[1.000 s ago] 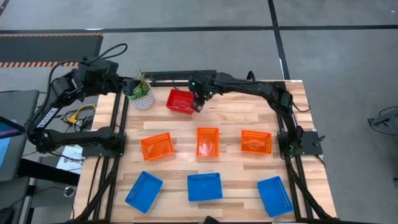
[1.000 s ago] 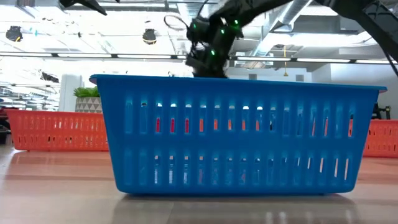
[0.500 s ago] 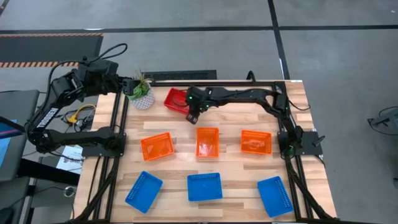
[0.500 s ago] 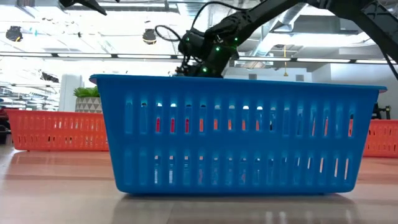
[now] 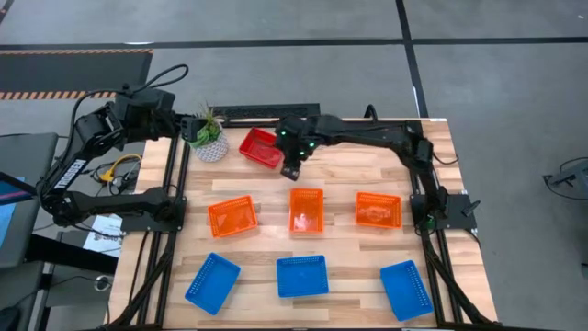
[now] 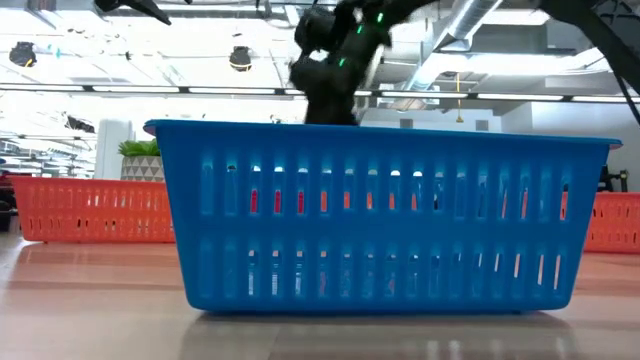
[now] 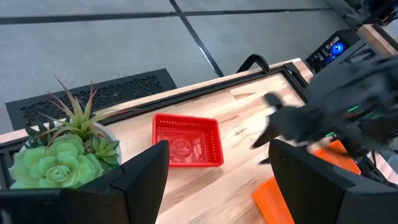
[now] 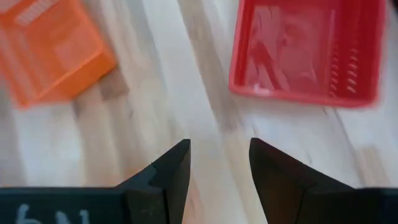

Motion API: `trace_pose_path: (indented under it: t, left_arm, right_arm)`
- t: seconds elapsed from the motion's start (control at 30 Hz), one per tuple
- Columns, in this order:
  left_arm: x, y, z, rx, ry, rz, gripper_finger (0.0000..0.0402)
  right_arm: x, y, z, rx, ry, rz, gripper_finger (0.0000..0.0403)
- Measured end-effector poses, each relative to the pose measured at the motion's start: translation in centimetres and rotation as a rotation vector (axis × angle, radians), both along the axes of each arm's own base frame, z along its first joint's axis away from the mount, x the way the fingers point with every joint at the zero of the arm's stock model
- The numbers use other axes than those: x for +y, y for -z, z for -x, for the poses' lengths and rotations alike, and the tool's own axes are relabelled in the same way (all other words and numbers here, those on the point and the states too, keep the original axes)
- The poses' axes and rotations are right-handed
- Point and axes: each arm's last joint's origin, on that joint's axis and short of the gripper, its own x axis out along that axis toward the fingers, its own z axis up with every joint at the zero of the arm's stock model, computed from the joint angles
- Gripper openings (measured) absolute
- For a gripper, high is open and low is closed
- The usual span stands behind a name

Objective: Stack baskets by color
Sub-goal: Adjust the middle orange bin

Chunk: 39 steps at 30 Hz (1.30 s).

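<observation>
Lying flat, the red mesh basket (image 5: pixel 261 148) sits beside the released, empty right pincer (image 5: pixel 290 171).

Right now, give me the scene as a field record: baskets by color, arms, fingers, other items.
red baskets: one stack visible at the table's far side, count in it not clear
orange baskets: three in the middle row, separate
blue baskets: three in the near row, separate
right gripper: just beside the red stack, fingers open, holding nothing
left gripper: off the table's far-left corner near the plant, fingers open, empty
plant: far-left corner of the table, white pot
</observation>
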Motion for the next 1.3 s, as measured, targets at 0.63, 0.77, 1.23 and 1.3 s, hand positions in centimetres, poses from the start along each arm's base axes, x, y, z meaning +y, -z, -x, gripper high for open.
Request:
trace_pose_path:
  t: [0.63,0.77,1.23,1.3]
  left_arm:
    - [-0.4,0.3,0.4,0.019,0.01,0.043,0.0263]
    - [-0.3,0.3,0.4,0.02,0.01,0.044,0.0263]
    - [-0.3,0.3,0.4,0.032,-0.005,0.028,0.0263]
    - [-0.3,0.3,0.4,0.035,-0.009,0.026,0.0263]
  right_arm:
    - [7.3,3.3,6.5,0.198,0.003,-0.004,0.0184]
    - [7.3,5.0,6.4,0.167,0.009,0.0,0.0184]
    - [3.0,9.2,7.2,0.169,0.164,0.059,0.0181]
    - [1.7,9.0,7.3,0.16,0.212,0.095,0.0176]
